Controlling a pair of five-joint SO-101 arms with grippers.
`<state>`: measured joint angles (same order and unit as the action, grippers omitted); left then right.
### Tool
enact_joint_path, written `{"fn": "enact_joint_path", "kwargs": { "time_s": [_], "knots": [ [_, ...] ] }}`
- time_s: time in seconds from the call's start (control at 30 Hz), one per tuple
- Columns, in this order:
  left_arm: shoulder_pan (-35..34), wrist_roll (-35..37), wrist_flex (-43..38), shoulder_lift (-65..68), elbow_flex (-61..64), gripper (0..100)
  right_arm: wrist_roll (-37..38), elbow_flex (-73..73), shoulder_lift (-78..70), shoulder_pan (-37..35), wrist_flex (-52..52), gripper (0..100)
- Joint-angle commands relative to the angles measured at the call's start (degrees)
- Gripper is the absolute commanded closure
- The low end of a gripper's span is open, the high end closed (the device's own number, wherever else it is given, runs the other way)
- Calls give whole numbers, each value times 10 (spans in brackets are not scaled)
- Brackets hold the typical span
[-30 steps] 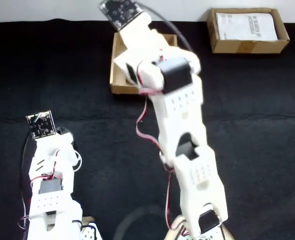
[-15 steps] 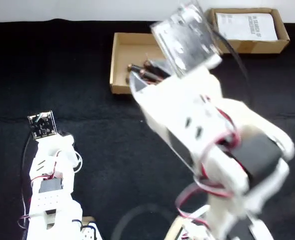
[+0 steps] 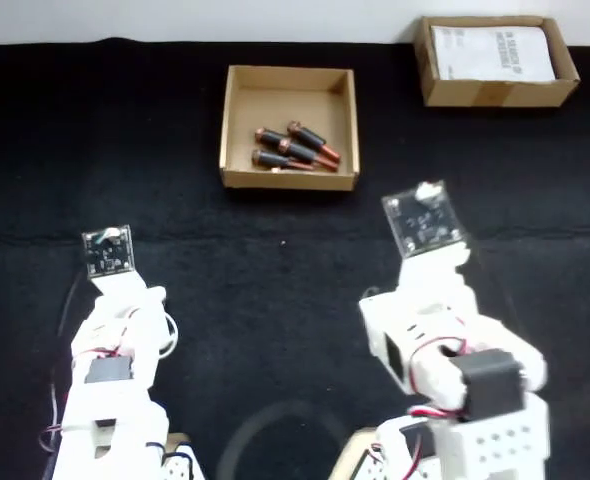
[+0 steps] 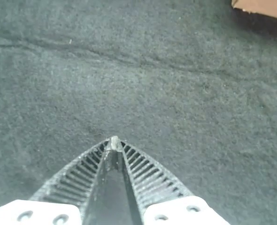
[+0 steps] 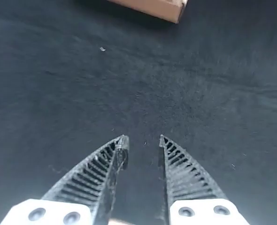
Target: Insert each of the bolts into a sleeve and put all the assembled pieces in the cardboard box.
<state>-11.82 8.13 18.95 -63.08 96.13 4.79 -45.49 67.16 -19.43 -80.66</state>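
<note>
Several sleeved bolts (image 3: 295, 150) lying inside cardboard box (image 3: 288, 180) at 12 o'clock on worktop (image 3: 275, 270). Left hand (image 4: 114, 140) pressed together, empty, over cloth at 8 o'clock. Right hand (image 5: 143, 143) slightly spread, empty, at 5 o'clock.

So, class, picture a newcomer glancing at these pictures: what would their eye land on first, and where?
The open cardboard box at the table's far middle stands out against the black cloth, with several dark, copper-tipped assembled pieces lying inside. Nearer, the white left arm and right arm sit side by side; the left gripper has its fingers shut, the right gripper open.
</note>
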Motion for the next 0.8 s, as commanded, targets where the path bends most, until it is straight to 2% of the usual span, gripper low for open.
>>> {"fn": "enact_joint_path", "kwargs": {
  "time_s": [0.0, 0.2, 0.4, 0.47, 0.77],
  "knots": [
    [10, -1, 4, -1, 7, 990, -4, -210, 59, 14, 141, 907],
    [9, -3, 4, -1, 7, 991, -4, -377, 116, 14, 255, 907],
    [9, -3, 6, -1, 7, 991, -4, -491, 122, 15, 266, 907],
    [9, -3, 29, -2, 3, 991, -4, -521, 122, 15, 266, 907],
    [9, -4, 368, -118, -44, 991, -4, -528, 122, 61, 211, 908]
  ]
}}
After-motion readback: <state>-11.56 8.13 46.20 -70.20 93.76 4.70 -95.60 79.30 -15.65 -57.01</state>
